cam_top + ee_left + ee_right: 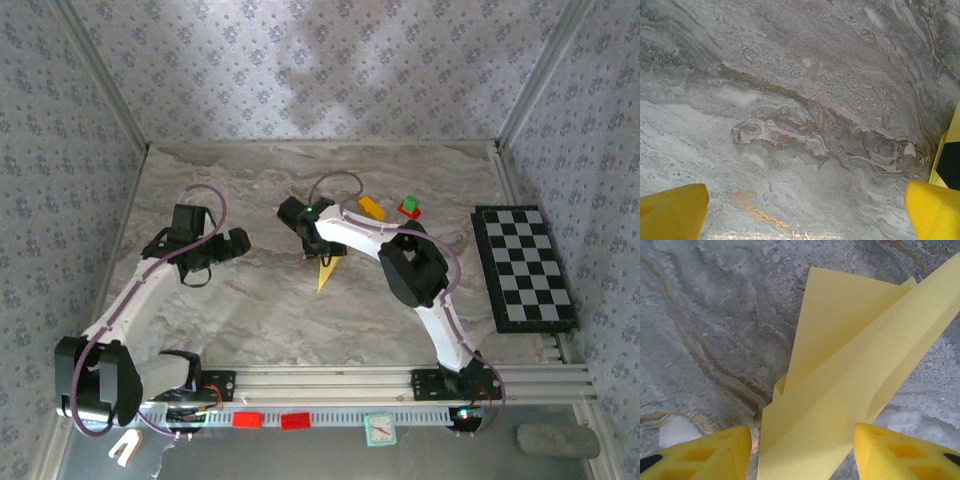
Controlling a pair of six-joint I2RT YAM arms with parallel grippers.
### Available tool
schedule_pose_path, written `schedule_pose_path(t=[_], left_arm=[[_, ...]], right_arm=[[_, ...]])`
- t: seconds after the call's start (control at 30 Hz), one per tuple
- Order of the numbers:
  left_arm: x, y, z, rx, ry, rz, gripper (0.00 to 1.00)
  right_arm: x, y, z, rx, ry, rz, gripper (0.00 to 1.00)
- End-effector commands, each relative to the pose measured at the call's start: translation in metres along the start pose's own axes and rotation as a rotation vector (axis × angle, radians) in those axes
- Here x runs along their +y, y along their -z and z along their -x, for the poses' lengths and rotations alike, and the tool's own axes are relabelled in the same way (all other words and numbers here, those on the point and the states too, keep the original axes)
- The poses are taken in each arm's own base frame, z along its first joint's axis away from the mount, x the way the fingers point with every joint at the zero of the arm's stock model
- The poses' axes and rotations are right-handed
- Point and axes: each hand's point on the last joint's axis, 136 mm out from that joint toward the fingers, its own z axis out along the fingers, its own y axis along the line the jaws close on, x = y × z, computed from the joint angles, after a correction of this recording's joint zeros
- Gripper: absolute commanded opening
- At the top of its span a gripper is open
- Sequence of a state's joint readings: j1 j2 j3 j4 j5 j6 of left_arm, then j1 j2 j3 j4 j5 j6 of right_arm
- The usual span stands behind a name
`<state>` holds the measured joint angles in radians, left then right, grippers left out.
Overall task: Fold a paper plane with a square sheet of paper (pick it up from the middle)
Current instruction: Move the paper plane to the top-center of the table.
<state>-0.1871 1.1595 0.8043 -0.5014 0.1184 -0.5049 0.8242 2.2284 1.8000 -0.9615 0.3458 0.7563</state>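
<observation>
A: State of left fingers [675,212]?
B: Spread wide, empty, over the marbled tabletop [790,100].
A: And right fingers [710,452]?
B: Partly apart, one each side of the paper plane [840,370], not pinching it.
A: Plane location?
B: Lying mid-tabletop, pointed tip toward the near edge, well apart from left fingers.

Soft, even, bluish light; blotchy shadows mottle the back wall [330,70]; the worktop [790,75] shows sharp in the wrist views.
</observation>
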Motion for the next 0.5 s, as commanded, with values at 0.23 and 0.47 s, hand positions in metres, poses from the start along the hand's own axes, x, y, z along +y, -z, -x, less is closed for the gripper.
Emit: schedule_pose_path(t=[0.23,0.47], left_arm=[[0.001,0.004,-0.001,-0.003,-0.009,-0.015,1.0],[0.0,0.002,-0.002,0.007,-0.01,-0.018,1.0]], right_arm=[[-0.031,0.02,0.003,-0.046,-0.041,-0.15,0.47],[-0.039,0.025,0.0,-0.053,-0.08,-0.156,0.38]])
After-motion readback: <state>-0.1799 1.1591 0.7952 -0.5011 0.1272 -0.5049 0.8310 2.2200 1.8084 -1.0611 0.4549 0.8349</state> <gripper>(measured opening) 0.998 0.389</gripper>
